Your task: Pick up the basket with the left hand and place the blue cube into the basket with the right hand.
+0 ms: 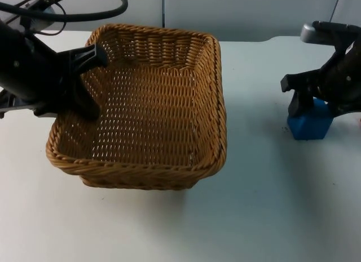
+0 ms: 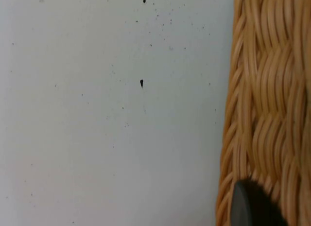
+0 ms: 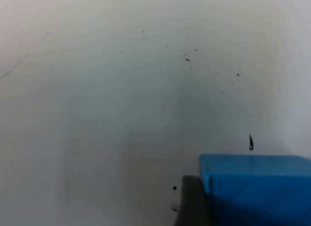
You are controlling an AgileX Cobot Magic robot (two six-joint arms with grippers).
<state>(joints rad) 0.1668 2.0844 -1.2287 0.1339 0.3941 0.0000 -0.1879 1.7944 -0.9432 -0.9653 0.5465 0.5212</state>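
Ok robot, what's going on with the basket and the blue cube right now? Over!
Left gripper on basket rim. Right gripper around blue cube, cube on table. Nothing between cube and basket.

No text, label, brand, number or sign can be read anywhere: none on the woven basket (image 1: 152,98), none on the blue cube (image 1: 309,125), none on the white surface (image 1: 271,205) (its dark specks are only marks, not writing).

You've got bright, even, soft overhead light with no glare, faint shadows under the basket (image 1: 146,104) and blue cube (image 1: 310,124) on the worktop (image 1: 271,205), and that cube goes soft close-up.
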